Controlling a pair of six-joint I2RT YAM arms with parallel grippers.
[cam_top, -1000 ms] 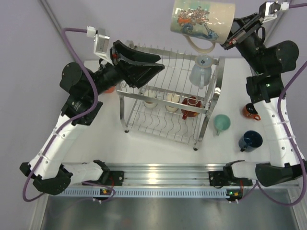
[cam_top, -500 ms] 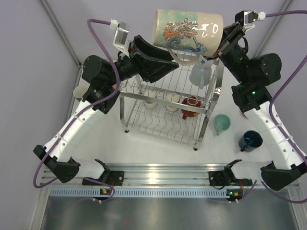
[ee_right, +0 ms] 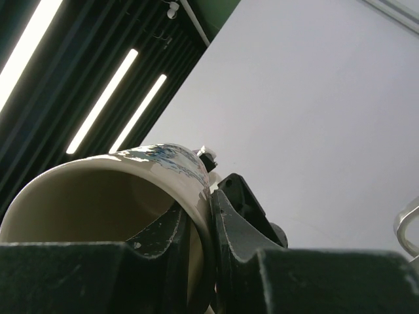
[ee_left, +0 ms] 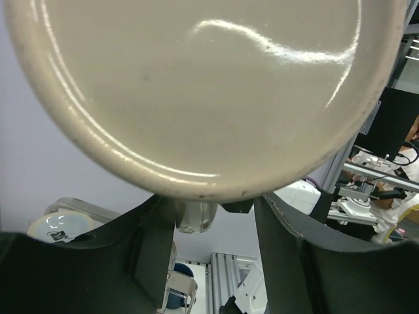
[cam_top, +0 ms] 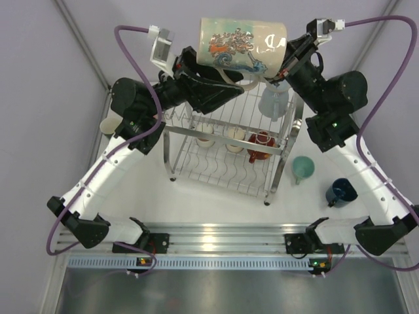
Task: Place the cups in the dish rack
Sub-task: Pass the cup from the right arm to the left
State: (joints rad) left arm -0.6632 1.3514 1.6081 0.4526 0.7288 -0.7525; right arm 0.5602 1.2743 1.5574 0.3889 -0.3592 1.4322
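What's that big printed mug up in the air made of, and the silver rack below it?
The printed mug looks like glazed ceramic: cream, thick-walled, with bright light streaks mirrored on its smooth base. The dish rack seems to be polished metal wire, likely steel or chrome-plated, going by its silver shine.

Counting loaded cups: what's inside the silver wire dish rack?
Silver wire dish rack, lower tier: two cream cups, one red cup. Upper tier: one pale blue-grey cup. The printed cream mug and left gripper hide its back-left part.
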